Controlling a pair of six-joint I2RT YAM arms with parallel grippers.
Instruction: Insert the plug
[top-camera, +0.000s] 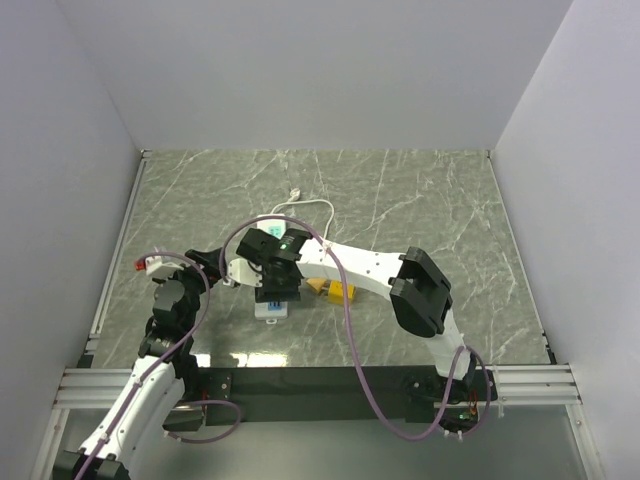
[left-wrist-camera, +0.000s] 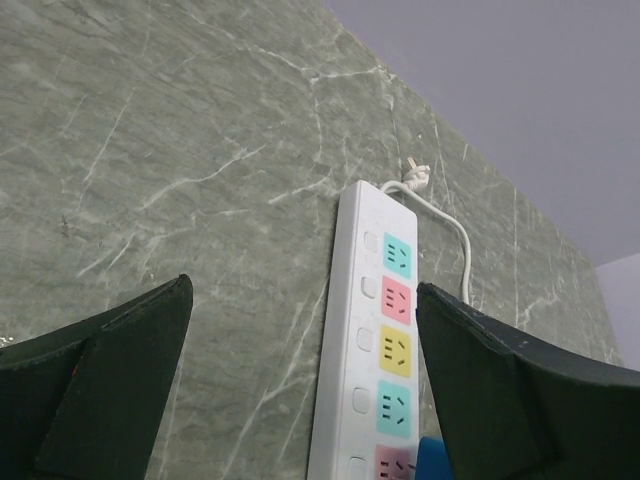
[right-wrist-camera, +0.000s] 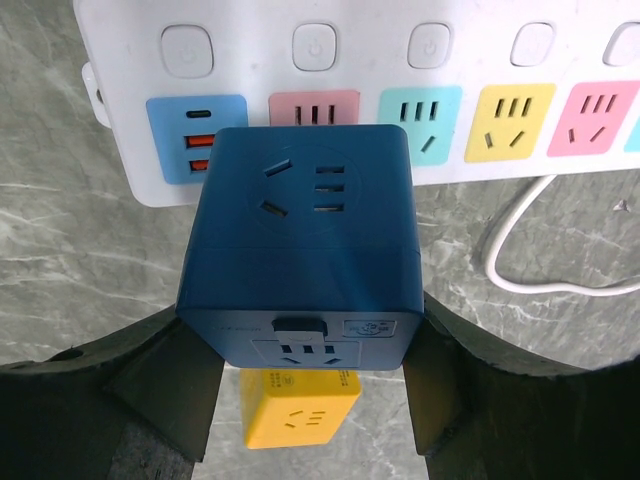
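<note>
One step looks done and the main one looks left: you have the blue cube plug (right-wrist-camera: 300, 240) picked up, but as far as you can judge from the wrist view it is not yet seated in the power strip (right-wrist-camera: 250, 50). The plug hangs over the strip's long edge near its end, overlapping the blue USB panel and the pink socket beside it. The yellow cube (right-wrist-camera: 298, 408) shows on the table underneath it, on the side away from the strip, which suggests the plug is raised off the surface. You cannot see its prongs, so whether they line up with any socket is not clear. Your right gripper (right-wrist-camera: 310, 350) is about half closed, with its two fingers (right-wrist-camera: 170, 390) pressed against opposite sides of the blue cube and carrying it. Your left gripper (left-wrist-camera: 300, 330) stands spread as wide as it goes, holds nothing, and hovers over the table beside the strip without touching it. What remains, by this reading, is aligning over a socket and pushing down.
</note>
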